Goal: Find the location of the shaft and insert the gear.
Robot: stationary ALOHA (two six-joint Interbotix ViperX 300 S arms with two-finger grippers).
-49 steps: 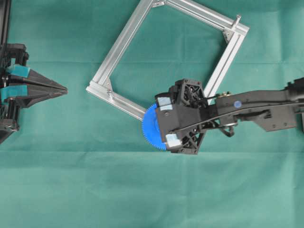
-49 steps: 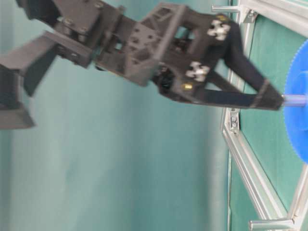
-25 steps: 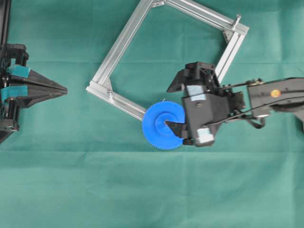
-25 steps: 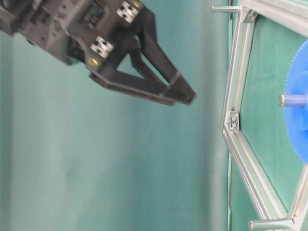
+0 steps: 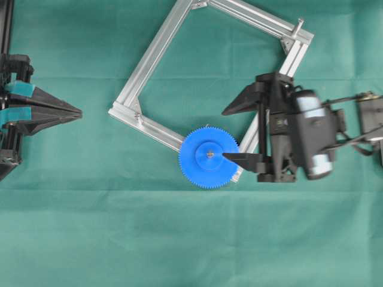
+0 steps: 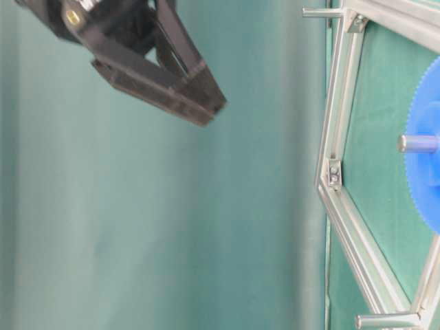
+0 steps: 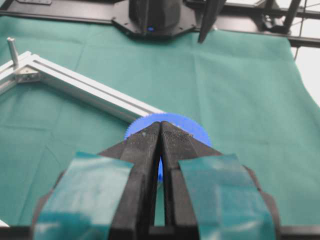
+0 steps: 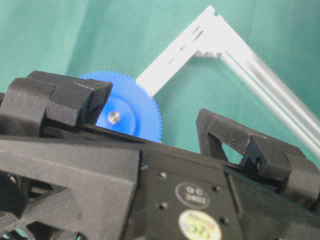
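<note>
The blue gear lies flat on the lower corner of the aluminium frame. The silver shaft pokes up through its centre hole. My right gripper is open and empty, raised above the cloth just right of the gear, one fingertip over its edge. The table-level view shows the gear with the shaft standing out of its hub, and the right gripper well clear. In the right wrist view the gear and shaft tip show between the spread fingers. My left gripper is shut and empty, far left.
The frame has bare corner posts at the far right corner and, in the left wrist view, at the left. Green cloth covers the table. The left wrist view shows the shut left gripper pointing at the gear.
My right gripper has let go of the gear, opened wide, and drawn back to the right and up. The gear stays on the shaft. The left arm has not moved.
</note>
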